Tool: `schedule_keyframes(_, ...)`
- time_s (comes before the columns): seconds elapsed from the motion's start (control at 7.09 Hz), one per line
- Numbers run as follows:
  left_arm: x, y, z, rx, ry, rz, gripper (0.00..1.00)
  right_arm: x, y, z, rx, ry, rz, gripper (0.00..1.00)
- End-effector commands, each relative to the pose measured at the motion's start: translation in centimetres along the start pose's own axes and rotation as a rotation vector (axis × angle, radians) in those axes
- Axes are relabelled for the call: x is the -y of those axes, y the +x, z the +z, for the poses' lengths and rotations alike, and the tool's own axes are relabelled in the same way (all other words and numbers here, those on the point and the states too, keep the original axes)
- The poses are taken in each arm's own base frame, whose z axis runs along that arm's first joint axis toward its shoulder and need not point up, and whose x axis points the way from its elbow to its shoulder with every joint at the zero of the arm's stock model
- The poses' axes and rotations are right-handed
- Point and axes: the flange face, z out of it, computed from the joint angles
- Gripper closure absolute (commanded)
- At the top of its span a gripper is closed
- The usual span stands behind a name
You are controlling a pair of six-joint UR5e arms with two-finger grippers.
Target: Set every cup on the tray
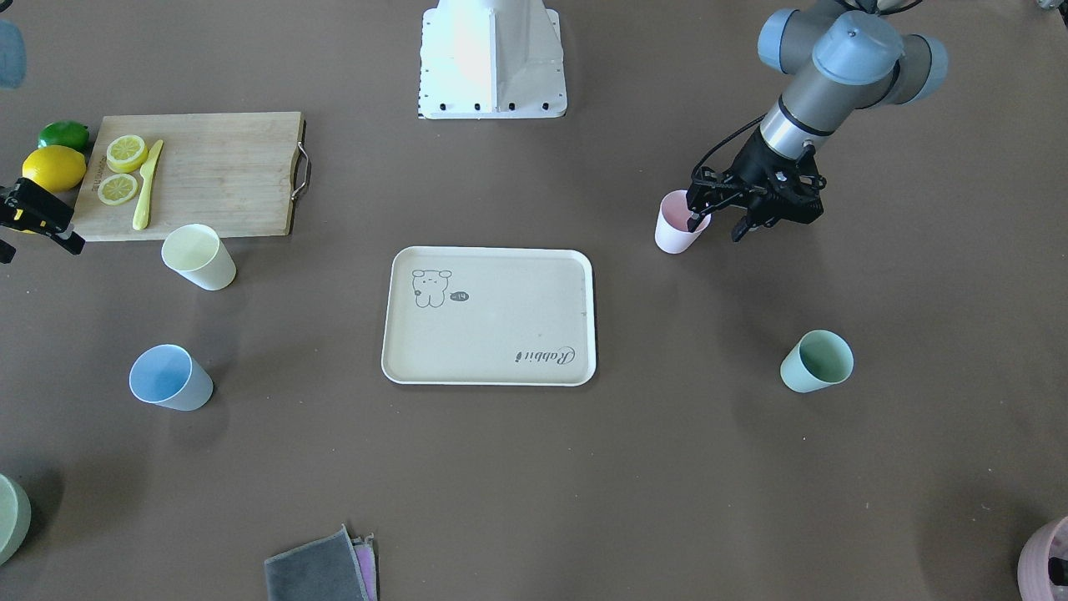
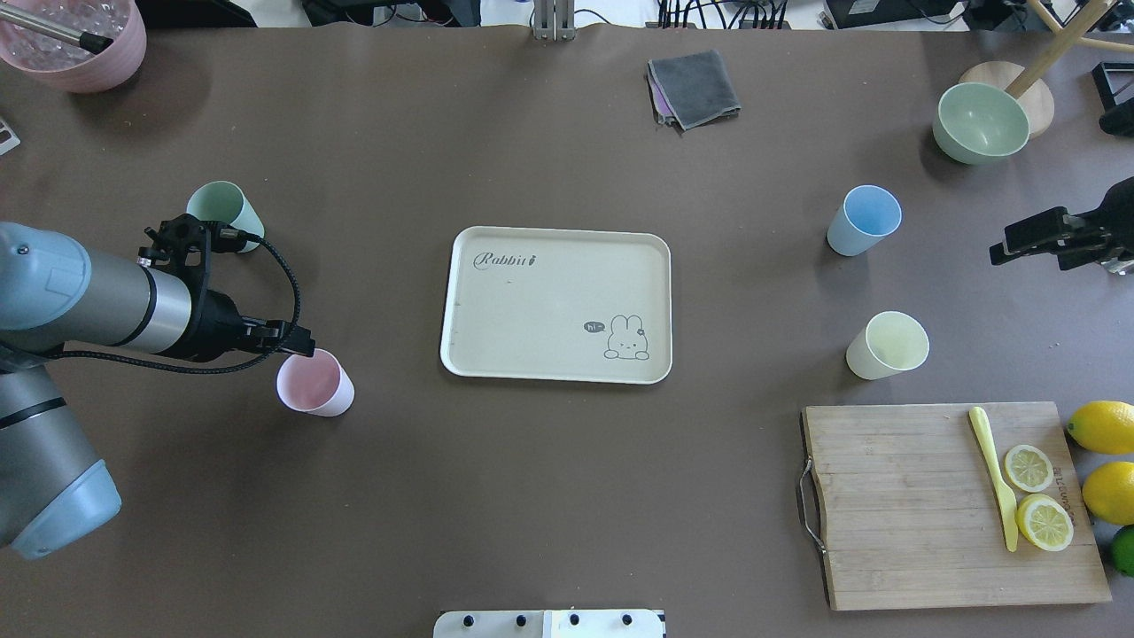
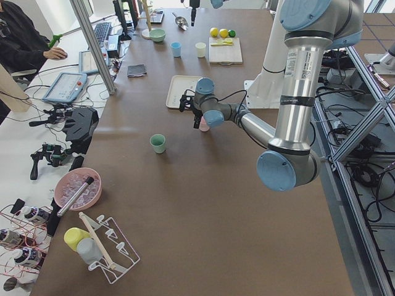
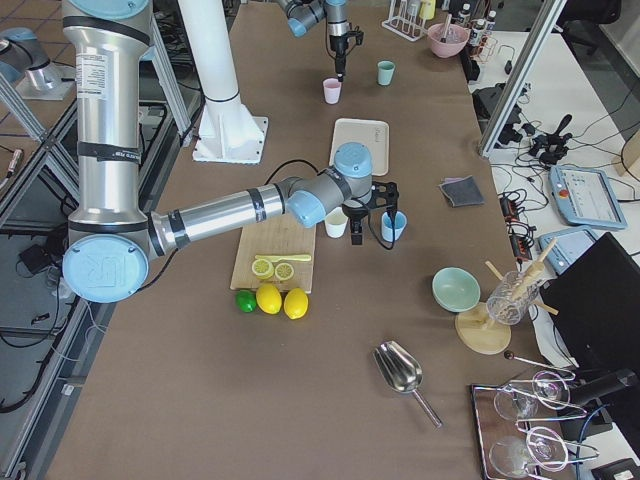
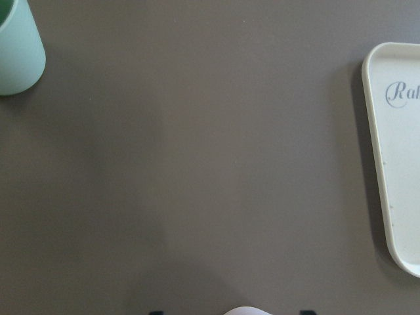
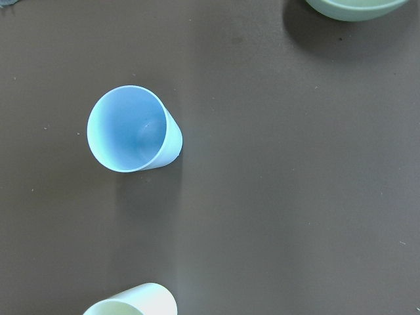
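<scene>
The beige tray (image 1: pixel 488 377) with "Rabbit" script lies mid-table and holds nothing; its edge shows in the left wrist view (image 5: pixel 400 164). The pink cup (image 1: pixel 677 229) (image 2: pixel 314 383) stands upright beside it. My left gripper (image 1: pixel 719 227) (image 2: pixel 297 347) is open over the pink cup's rim (image 5: pixel 246 311), one finger each side. The mint cup (image 1: pixel 816 361) (image 2: pixel 226 208) (image 5: pixel 16 46) stands further out. The blue cup (image 1: pixel 169 377) (image 2: pixel 864 220) (image 6: pixel 131 129) and the pale yellow cup (image 1: pixel 200 257) (image 2: pixel 886 346) (image 6: pixel 131 303) stand on the other side. My right gripper (image 1: pixel 37 242) hangs open and empty above them.
A wooden cutting board (image 2: pixel 895 505) with lemon slices (image 2: pixel 1028 467) and a yellow knife (image 2: pixel 997 478) lies near my right arm, with lemons (image 2: pixel 1103 427) and a lime beside it. A green bowl (image 2: pixel 979 121), a pink bowl (image 2: pixel 75 40) and a grey cloth (image 2: pixel 695 86) sit at the far edge.
</scene>
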Motion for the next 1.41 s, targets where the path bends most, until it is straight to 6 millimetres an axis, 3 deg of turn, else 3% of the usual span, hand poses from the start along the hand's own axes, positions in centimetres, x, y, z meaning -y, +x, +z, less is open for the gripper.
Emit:
schedule_keyframes(0.0, -1.7, 0.0, 0.9, -0.008, -0.026, 0.017, 0.26, 0.0, 0.0, -0.1, 0.000, 0.002, 0.002, 0.00)
schedule_keyframes(0.14, -2.5, -0.1, 1.7, 0.002, -0.024, 0.027, 0.59, 0.0, -0.1, 0.0, 0.001, 0.001, 0.000, 0.00)
schedule_keyframes(0.28, -2.8, -0.6, 1.6, -0.003, -0.020, 0.029, 0.99, 0.0, -0.1, 0.0, -0.001, 0.001, 0.001, 0.00)
schedule_keyframes(0.56, -2.4, -0.8, 0.8, -0.018, -0.008, 0.022, 1.00, 0.1, -0.4, 0.1, 0.002, 0.000, -0.005, 0.00)
schedule_keyframes(0.71, -2.3, 0.0, -0.1, -0.038, -0.002, 0.028, 1.00, 0.1, -0.5, 0.6, -0.001, -0.007, -0.006, 0.00)
schedule_keyframes(0.85, -2.1, 1.7, -1.7, -0.071, 0.004, 0.034, 1.00, 0.0, -0.7, 1.0, -0.001, -0.014, -0.011, 0.00)
schedule_keyframes(0.99, -0.6, 2.9, -2.7, -0.097, -0.005, 0.026, 1.00, -0.3, -1.3, 2.0, -0.023, -0.014, -0.029, 0.00)
schedule_keyframes(1.27, 3.5, 9.3, -3.6, -0.070, -0.004, -0.019, 1.00, -1.3, -3.3, 4.9, -0.064, -0.024, -0.013, 0.00)
